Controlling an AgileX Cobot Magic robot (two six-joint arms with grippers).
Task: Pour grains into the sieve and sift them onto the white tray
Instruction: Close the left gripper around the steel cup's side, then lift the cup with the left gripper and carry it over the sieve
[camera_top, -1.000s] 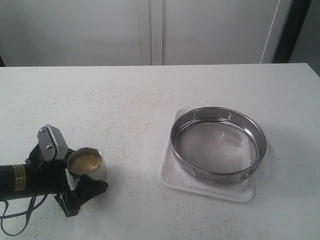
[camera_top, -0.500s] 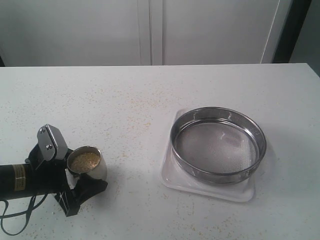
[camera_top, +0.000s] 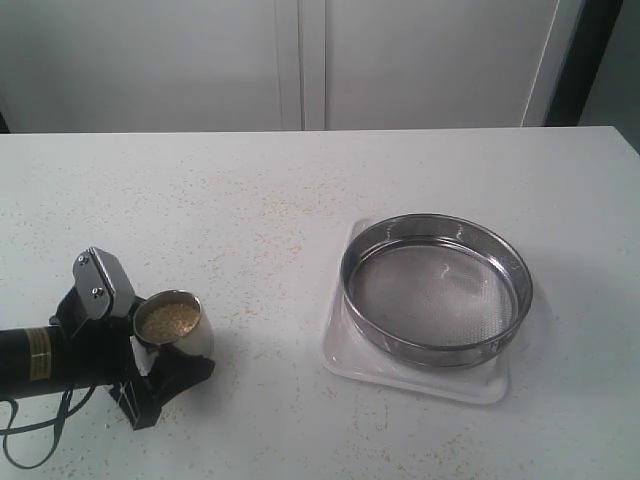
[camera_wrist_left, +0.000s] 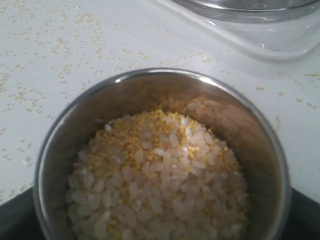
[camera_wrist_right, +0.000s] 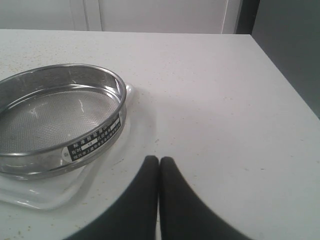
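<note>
White speckled tabletop (camera_top: 300, 180) lies under my right fingers (camera_wrist_right: 147, 200). Beyond its far edge ahead of them, pale wall panels (camera_top: 150, 60) with vertical seams; dark upright strip (camera_top: 585, 60) to their right. Light even.

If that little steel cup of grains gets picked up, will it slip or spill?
Probably slippery: the steel cup has smooth, shiny, rounded walls. Likely heavy for its size, since grains fill much of it. Being loose and uncovered, they could shift and spill if it tips.
</note>
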